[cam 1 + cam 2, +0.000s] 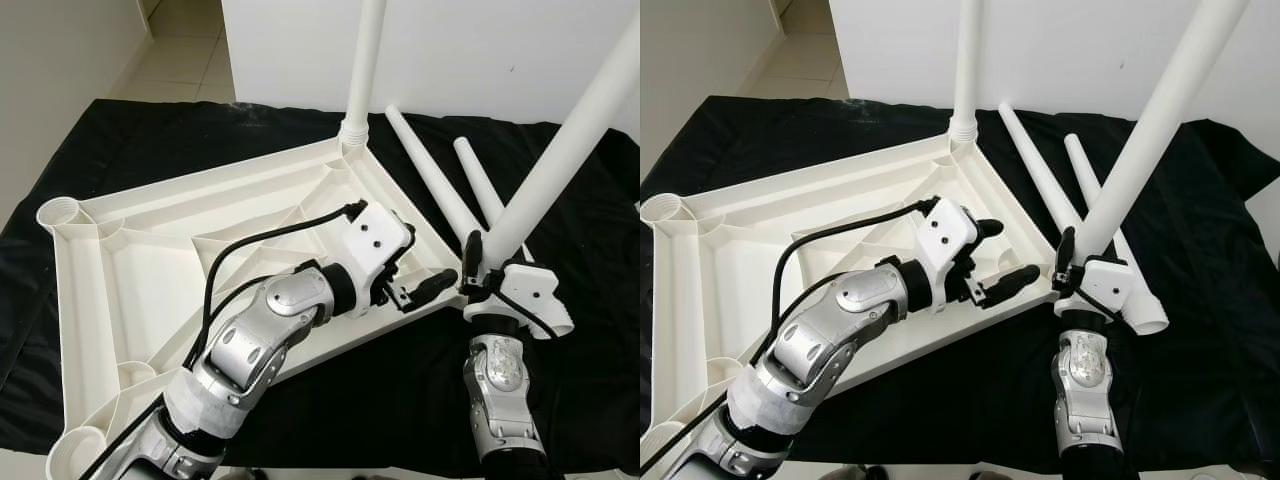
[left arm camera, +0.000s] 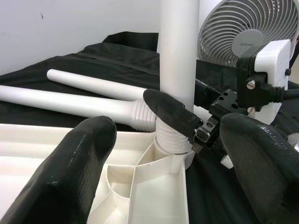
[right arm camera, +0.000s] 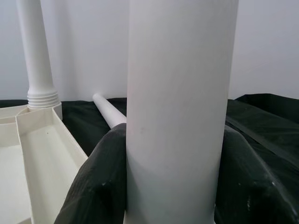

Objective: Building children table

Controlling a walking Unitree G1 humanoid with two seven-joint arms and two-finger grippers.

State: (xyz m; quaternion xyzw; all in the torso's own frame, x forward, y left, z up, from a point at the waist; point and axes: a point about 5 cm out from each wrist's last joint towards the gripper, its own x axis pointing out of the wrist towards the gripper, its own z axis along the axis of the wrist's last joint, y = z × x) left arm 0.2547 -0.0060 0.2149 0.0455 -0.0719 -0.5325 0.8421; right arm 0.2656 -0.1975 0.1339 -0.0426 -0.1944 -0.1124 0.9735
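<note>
Black cloth (image 1: 120, 150) covers the table under the upturned white tabletop (image 1: 110, 290), one leg (image 1: 362, 70) upright at its far corner. Right end effector (image 1: 478, 268) grips a tilted leg (image 1: 560, 160) at the near-right corner; left end effector (image 1: 425, 275) spread wide beside it. Two loose legs (image 1: 430, 175) lie far right.

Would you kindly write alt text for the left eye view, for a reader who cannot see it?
The right gripper holds a white table leg upright at a corner of an upside-down white tabletop on black cloth. The left gripper hovers open nearby; one leg is already fitted and two legs lie loose.
</note>
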